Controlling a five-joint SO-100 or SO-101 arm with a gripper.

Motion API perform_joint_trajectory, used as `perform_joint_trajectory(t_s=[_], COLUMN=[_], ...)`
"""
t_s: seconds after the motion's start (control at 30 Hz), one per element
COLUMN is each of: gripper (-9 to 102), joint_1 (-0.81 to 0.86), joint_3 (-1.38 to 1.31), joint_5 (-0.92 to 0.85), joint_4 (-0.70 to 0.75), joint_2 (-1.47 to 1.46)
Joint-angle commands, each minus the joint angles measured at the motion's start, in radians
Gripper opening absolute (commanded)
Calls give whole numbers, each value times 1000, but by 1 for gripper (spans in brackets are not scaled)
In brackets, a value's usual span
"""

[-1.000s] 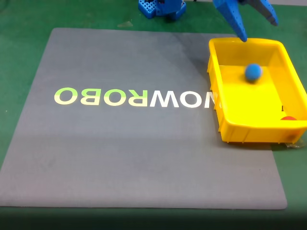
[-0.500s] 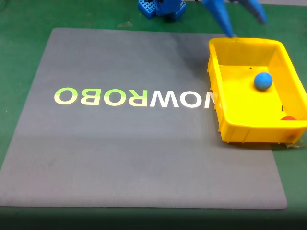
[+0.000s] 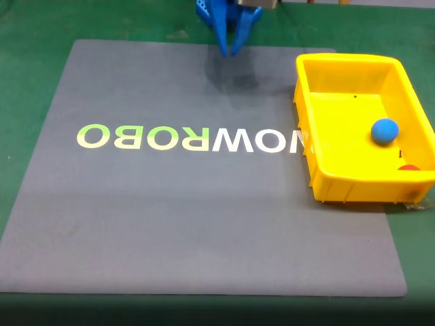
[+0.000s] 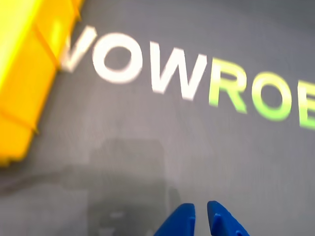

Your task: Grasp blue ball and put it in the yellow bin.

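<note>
Green table covering (image 3: 27,41) under a large grey rectangular mat (image 3: 170,224) printed with mirrored white and lime "WOWROBO" lettering (image 3: 190,138) in the fixed view. Top centre there: blue plastic two-finger gripper (image 3: 228,53) pointing down over the mat's far edge, tips nearly together, nothing between them, soft shadow on the mat just beside. Right side: large bright-yellow rectangular plastic bin (image 3: 319,170) on the mat's right edge, covering the end of the lettering. Small matte blue ball (image 3: 385,131) inside, on the floor near the right wall. Small red object (image 3: 408,167) in the near right corner, mostly hidden by the rim. Wrist view, blurred: yellow bin (image 4: 24,83) at left, lettering (image 4: 197,73) across the top, gripper (image 4: 201,220) tips at bottom centre with a thin gap, empty.
</note>
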Motion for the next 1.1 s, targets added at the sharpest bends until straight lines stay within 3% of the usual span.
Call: perform_joint_trajectory(t_s=[0.0, 0.23, 0.63, 1.07], gripper=[0, 0, 0, 0], joint_1=[43, 120, 120, 117], joint_3=[66, 233, 345, 345], joint_5=[-12, -52, 9, 67], joint_4=[91, 341, 522, 545], joint_2=[146, 345, 514, 515])
